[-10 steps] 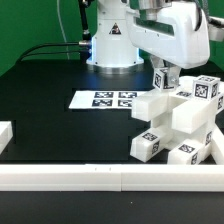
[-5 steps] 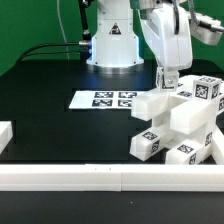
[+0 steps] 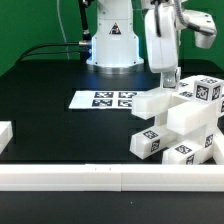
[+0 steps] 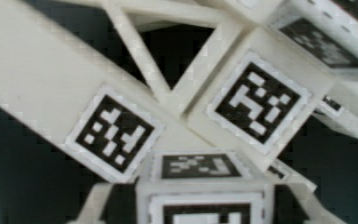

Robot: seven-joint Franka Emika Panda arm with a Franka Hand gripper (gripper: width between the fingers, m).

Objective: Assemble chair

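The partly built white chair (image 3: 186, 122), a stack of blocky tagged pieces, stands at the exterior view's right near the front rail. My gripper (image 3: 167, 84) hangs straight down over its upper left part. It is shut on a small white tagged chair piece (image 4: 197, 190), which shows between the fingers (image 4: 115, 188) in the wrist view. Just beyond that piece, the wrist view shows the chair's slanting white bars with large tags (image 4: 256, 95) close up. Whether the held piece touches the chair cannot be told.
The marker board (image 3: 105, 99) lies flat on the black table to the exterior view's left of the chair. A long white border rail (image 3: 100, 178) runs along the front edge. A white block (image 3: 5, 135) sits at the far left. The arm's base (image 3: 110, 45) stands behind.
The arm's upper body has swung upright and turned. The gripper has shifted slightly to the exterior view's right, toward the chair, still holding the small piece.
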